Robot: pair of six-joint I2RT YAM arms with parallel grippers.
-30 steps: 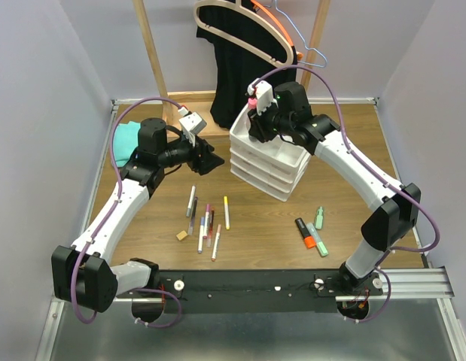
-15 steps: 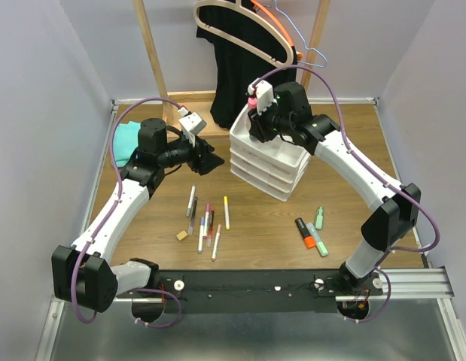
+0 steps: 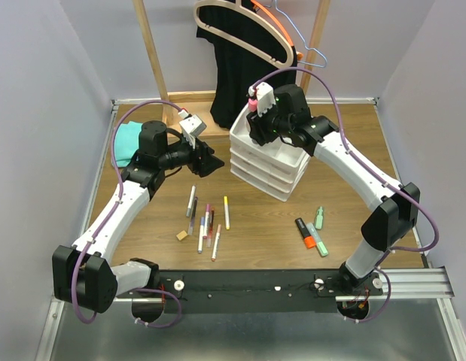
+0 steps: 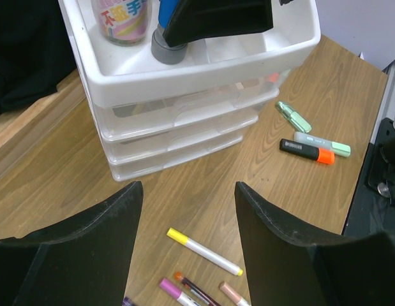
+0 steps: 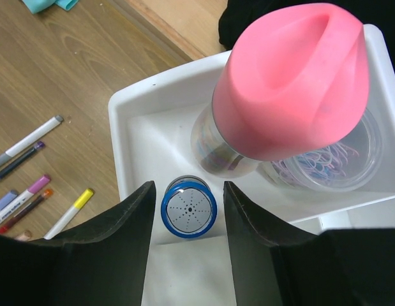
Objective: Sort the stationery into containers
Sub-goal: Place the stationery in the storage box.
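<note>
- Wooden table [image 3: 263, 226]: I find the white three-drawer organiser [image 3: 266, 177] standing on it, centre-far.
- Slim pens [image 3: 205, 226] lie loose in a cluster near-left. A yellow-capped marker [image 3: 226, 213] lies just beside them, and a tan eraser [image 3: 181, 235] lies at their left.
- Orange highlighter [image 3: 306, 233] and green highlighters [image 3: 318, 239] lie near-right.
- Teal cloth [image 3: 125, 143] lies far left.

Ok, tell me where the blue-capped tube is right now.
Right wrist view: the blue-capped tube stands upright in the white organiser tray, between the open fingers of the right gripper, beside the pink-capped bottle.
</note>
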